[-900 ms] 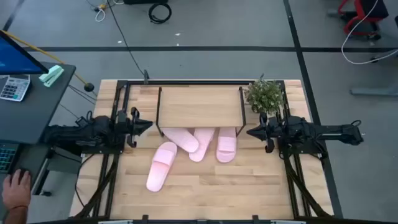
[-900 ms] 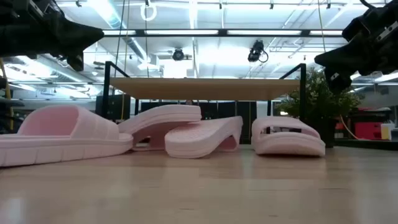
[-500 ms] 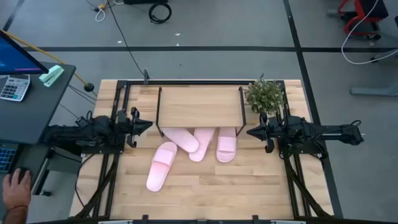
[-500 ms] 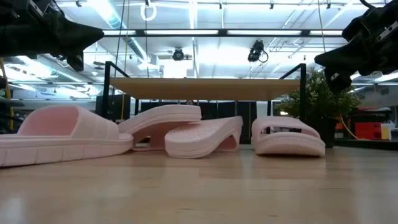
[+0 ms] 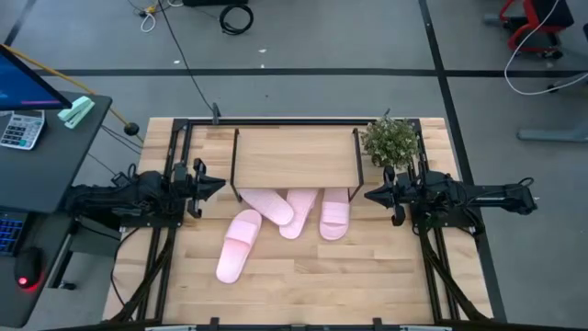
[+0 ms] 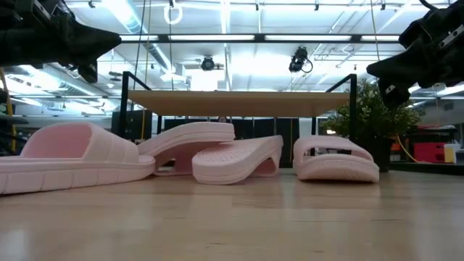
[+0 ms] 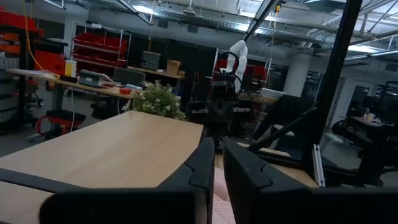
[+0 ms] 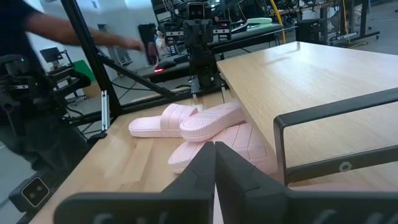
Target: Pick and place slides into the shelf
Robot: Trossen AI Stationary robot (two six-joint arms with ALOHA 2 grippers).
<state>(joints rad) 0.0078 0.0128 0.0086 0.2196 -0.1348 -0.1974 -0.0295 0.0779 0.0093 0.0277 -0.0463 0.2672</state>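
Four pale pink slides lie on the table by the shelf. One slide lies flat and apart, nearer the near edge. Two middle slides overlap, one tilted on the other, with their far ends under the shelf board. The fourth slide lies flat, partly under the board. My left gripper hovers shut left of the shelf. My right gripper hovers shut right of it. Both are raised above the table.
A small potted plant stands at the shelf's right far corner, close to my right arm. Black frame rails run along the table's sides. Bare wood spreads toward the near edge. A desk with a calculator stands left of the table.
Both arms and all slides have kept still. A person's hand that rested by the desk at the lower left of the high view has gone from view.
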